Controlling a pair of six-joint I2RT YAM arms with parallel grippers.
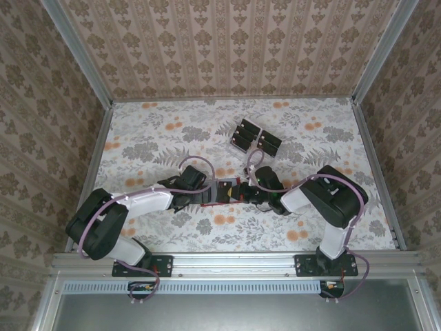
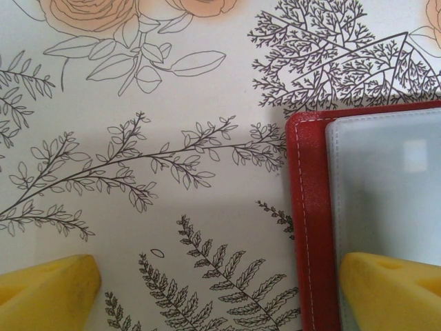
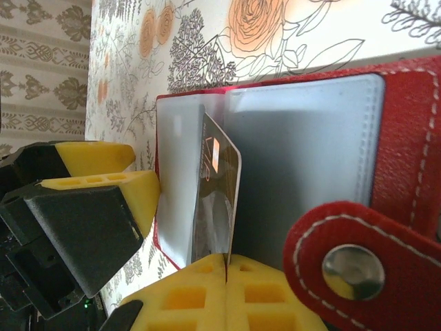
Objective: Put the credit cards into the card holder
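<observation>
Red leather lies open toward the near middle of the flowered table: the card holder, with both arms meeting over it. The right claw is pressed together on one edge of a credit card, which stands on edge among the greyish clear pockets. I cannot tell whether its leading edge sits inside a sleeve or merely between two leaves. The left claw is spread wide, one pad over the holder's left end, the other over bare table. The other credit cards wait in the clear rack, farther back and slightly right. A push now could likely slide the card between leaves rather than into a sleeve. Pinched only at one edge, it may pivot. If the left pad presses lightly, the holder could skid left, or the snap tab could flop across the opening.
</observation>
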